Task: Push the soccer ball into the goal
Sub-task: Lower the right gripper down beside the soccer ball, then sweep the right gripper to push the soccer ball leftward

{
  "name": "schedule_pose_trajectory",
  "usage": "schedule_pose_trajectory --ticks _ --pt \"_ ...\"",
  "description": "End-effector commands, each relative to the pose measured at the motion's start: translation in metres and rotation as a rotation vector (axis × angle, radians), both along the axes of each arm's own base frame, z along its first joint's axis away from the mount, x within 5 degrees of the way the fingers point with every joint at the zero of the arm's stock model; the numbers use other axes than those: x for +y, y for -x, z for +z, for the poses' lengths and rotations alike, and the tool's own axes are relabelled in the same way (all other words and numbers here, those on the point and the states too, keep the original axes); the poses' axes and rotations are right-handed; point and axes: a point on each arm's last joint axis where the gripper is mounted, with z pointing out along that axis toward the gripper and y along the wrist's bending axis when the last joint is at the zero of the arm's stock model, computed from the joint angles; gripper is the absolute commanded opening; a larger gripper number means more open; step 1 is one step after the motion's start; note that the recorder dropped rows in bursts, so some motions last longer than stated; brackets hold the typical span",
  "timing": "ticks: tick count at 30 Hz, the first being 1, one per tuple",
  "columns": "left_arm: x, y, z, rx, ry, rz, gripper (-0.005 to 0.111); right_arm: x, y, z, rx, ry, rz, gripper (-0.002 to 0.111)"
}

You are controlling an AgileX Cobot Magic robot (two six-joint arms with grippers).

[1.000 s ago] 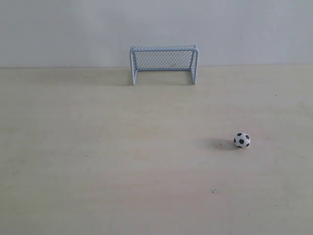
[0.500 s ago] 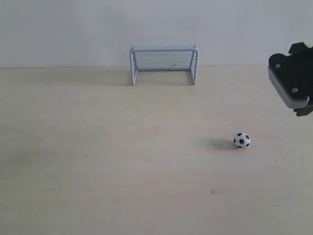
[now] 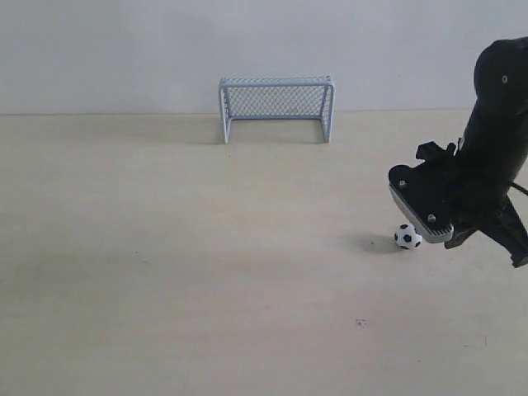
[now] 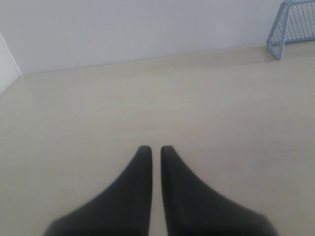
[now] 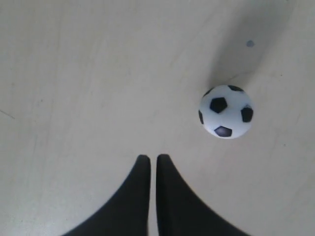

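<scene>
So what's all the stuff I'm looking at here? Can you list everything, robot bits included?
soccer ball: one, white with black patches, on the table right of middle, apart from the fingertips
goal: one, pale blue-grey frame with mesh netting, at the far edge of the table against the wall, mouth facing us
table: one, pale beige, fills the lower scene
wall: one, off-white, behind the table
right arm: one, black, coming in from the right above the ball
right gripper: one, black, fingers together, beside the ball
left gripper: one, black, fingers together, over bare table, seen only in its wrist view
</scene>
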Motion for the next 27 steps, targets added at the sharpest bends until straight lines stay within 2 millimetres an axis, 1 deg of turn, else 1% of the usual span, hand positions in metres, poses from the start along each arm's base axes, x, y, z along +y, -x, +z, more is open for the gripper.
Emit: schedule_pose_trajectory --ticks 1,9,12,19,24,27 --pt "0.000 0.000 0.002 -0.010 0.006 0.004 0.006 0.000 0.003 -0.006 0.021 0.004 0.000 0.000" --pt "0.000 0.000 0.002 -0.010 0.006 0.004 0.006 -0.001 0.009 -0.026 -0.050 -0.014 0.057 0.000" --pt "0.000 0.000 0.002 -0.010 0.006 0.004 0.006 0.000 0.009 -0.029 -0.075 -0.032 0.058 0.000" --pt "0.000 0.000 0.002 -0.010 0.006 0.004 0.006 0.003 0.011 -0.033 -0.068 -0.067 0.053 0.000" --pt "0.000 0.000 0.002 -0.010 0.006 0.004 0.006 -0.001 0.013 -0.039 -0.015 -0.027 0.062 0.000" --pt "0.000 0.000 0.002 -0.010 0.006 0.004 0.006 -0.004 0.012 -0.041 -0.017 0.009 0.072 0.000"
